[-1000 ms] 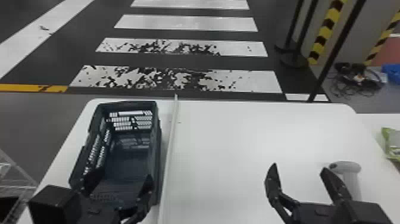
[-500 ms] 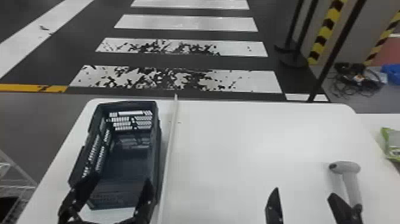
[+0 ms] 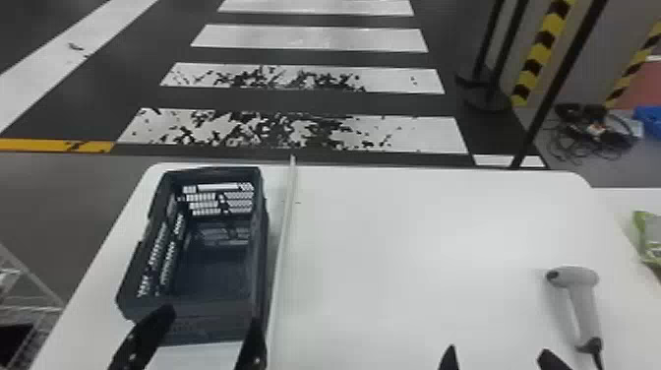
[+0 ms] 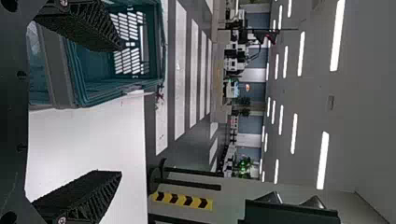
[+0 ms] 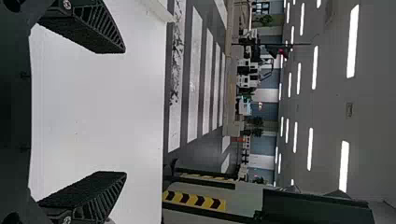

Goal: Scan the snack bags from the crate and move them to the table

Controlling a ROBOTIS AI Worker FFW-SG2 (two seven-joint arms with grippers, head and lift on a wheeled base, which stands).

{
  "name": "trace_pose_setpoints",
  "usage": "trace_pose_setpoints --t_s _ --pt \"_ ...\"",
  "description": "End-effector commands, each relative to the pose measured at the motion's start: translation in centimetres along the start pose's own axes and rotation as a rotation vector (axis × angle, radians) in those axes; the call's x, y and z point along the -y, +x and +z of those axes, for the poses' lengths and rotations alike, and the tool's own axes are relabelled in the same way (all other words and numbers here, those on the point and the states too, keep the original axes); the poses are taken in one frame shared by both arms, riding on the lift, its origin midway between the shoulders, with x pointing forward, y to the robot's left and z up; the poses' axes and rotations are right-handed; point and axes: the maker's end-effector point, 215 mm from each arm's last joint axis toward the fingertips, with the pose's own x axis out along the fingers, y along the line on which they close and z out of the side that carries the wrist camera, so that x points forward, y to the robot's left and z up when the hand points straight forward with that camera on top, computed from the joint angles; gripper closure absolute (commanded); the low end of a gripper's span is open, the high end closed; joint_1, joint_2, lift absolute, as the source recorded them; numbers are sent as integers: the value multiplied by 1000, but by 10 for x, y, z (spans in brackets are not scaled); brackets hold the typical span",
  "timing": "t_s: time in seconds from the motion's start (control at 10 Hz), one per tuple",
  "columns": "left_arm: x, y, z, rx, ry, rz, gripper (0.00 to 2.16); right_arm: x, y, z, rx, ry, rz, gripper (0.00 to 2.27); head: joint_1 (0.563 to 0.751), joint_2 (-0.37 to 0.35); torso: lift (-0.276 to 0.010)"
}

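1 dark crate (image 3: 211,275), set on the table (image 3: 418,246) just ahead of the left gripper (image 3: 211,320). 1 green snack bag (image 3: 648,238), seen at far right, well apart from the right gripper (image 3: 497,350). On both grippers, 2 fingers are spread.

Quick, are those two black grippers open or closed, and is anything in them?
Left gripper: open, holding nothing.
Right gripper: open, also empty.

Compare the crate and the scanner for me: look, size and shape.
The crate is dark with pierced walls; the scanner is light grey. The crate is much larger than the scanner. The crate is an open box, while the scanner has a head and handle. Both are on the white table.
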Motion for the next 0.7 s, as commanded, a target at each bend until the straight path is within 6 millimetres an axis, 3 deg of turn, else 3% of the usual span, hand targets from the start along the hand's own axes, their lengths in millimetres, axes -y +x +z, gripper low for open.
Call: trace_pose_setpoints --t_s 0.0,0.4,0.6 --pt "-2 -1 -11 -23 4 3 46 9 -3 -17 -30 -27 -11 60 695 4 -95" --pt "-4 1 -21 -52 2 3 46 56 5 -25 -33 -35 -97 56 695 -52 -95" --pt "-4 1 -21 -53 5 1 46 75 8 -25 -35 -22 -135 56 695 -114 -95"
